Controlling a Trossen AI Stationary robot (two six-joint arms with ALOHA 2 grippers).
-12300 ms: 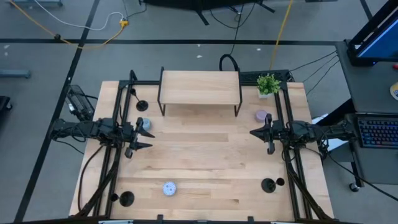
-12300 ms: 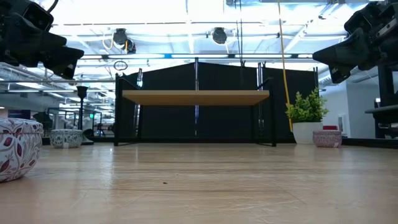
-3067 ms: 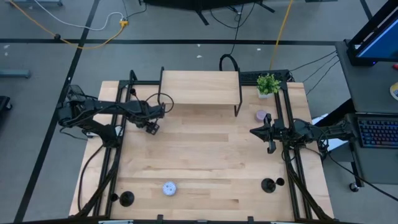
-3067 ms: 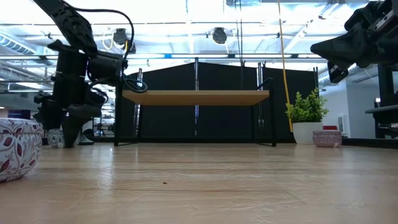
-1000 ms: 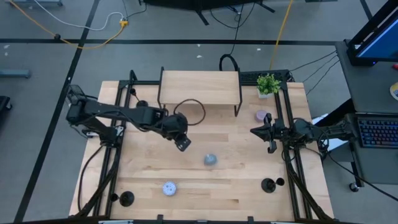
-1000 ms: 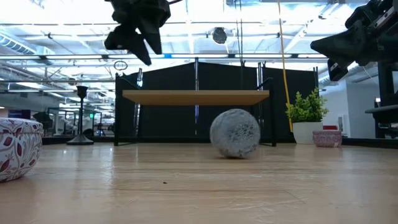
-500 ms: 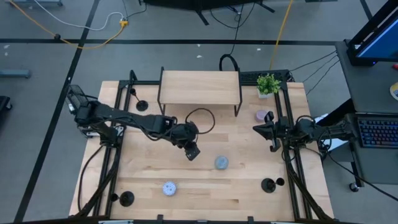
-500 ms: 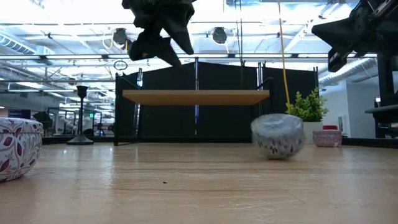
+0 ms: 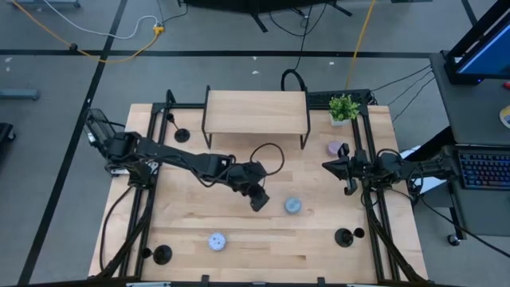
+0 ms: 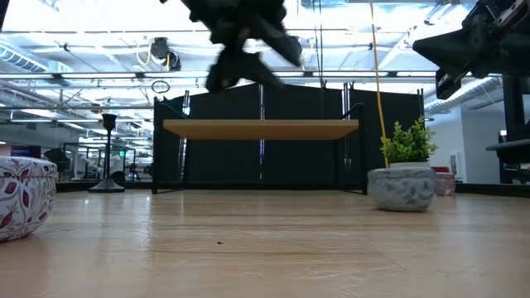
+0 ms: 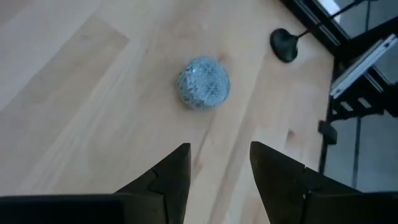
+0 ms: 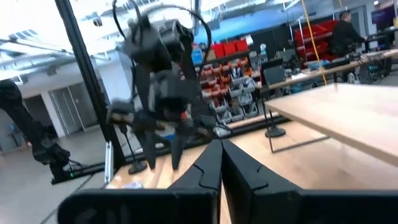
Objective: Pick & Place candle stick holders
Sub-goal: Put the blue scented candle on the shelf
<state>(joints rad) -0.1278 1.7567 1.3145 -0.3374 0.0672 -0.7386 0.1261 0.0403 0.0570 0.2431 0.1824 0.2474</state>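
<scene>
Three matte-black candle stick holders stand on their disc bases: one at the far left, one at the near left corner, one at the near right, which also shows in the left wrist view. My left gripper is open and empty above the middle of the table, its fingers pointing toward a blue-grey puck that lies apart from it on the wood. My right gripper is shut and empty, raised at the table's right side.
A wooden shelf on black legs stands at the far middle, with a potted plant and a lavender puck to its right. A white patterned puck lies near the front edge. Black frame rails run along both sides.
My left gripper has swept from the table's middle left toward the right and near edge, staying high. The blue-grey puck has rolled from the table's left side to just right of its middle, going onto its side, then tipping, and now sits flat.
</scene>
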